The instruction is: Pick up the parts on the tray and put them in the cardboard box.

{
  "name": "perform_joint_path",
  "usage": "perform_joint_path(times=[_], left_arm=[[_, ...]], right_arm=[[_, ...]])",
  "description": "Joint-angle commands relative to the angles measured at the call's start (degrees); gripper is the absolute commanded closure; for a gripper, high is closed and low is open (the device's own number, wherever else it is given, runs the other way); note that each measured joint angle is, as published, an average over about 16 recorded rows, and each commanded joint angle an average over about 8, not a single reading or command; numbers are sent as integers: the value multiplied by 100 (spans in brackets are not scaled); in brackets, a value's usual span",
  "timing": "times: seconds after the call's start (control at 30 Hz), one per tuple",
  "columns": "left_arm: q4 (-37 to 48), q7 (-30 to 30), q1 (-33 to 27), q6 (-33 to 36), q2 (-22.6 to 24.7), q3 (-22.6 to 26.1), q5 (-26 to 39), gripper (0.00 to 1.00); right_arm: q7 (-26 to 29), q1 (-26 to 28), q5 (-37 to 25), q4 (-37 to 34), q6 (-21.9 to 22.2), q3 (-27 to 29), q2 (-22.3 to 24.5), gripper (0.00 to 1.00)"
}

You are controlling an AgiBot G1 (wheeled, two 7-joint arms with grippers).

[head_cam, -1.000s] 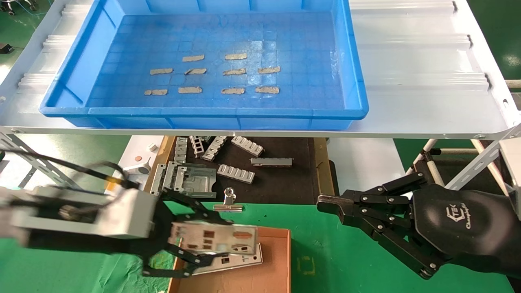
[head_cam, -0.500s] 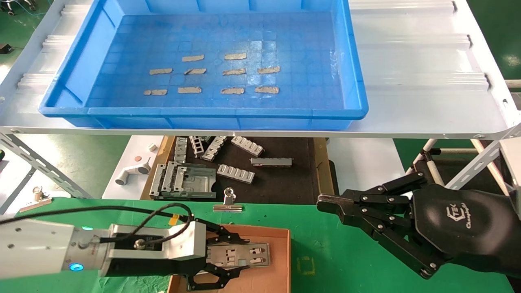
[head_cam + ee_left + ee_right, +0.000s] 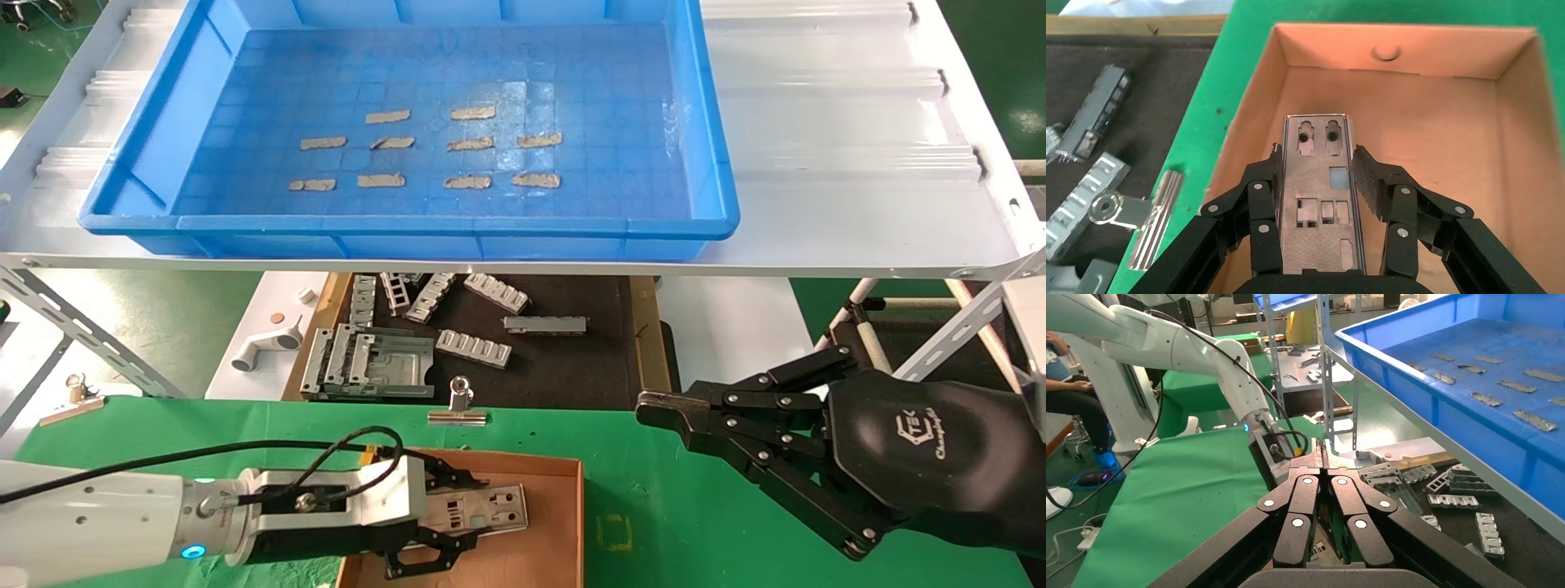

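The left gripper sits low inside the shallow brown cardboard box, its fingers parted on either side of a thin silver-grey punched metal plate. The plate lies flat between them, its long axis in line with the gripper's reach. Farther right, the right gripper hangs closed over the green table. Beyond, the large bright-blue plastic tray holds no plates.

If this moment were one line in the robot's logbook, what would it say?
left gripper: open astride thin silver punched metal plate | plate: inside shallow brown cardboard box | right gripper: shut, parked | bright-blue plastic tray: no plates
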Motion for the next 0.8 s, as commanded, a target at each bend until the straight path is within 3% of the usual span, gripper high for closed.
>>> perform_joint_path(times=[0.03, 0.8], left_arm=[[64, 34, 23, -51, 43, -9, -5, 100], [539, 139, 70, 106, 212, 6, -110, 100]], right_arm=[[0, 0, 0, 0, 0, 0, 0, 100], [0, 0, 0, 0, 0, 0, 0, 100]])
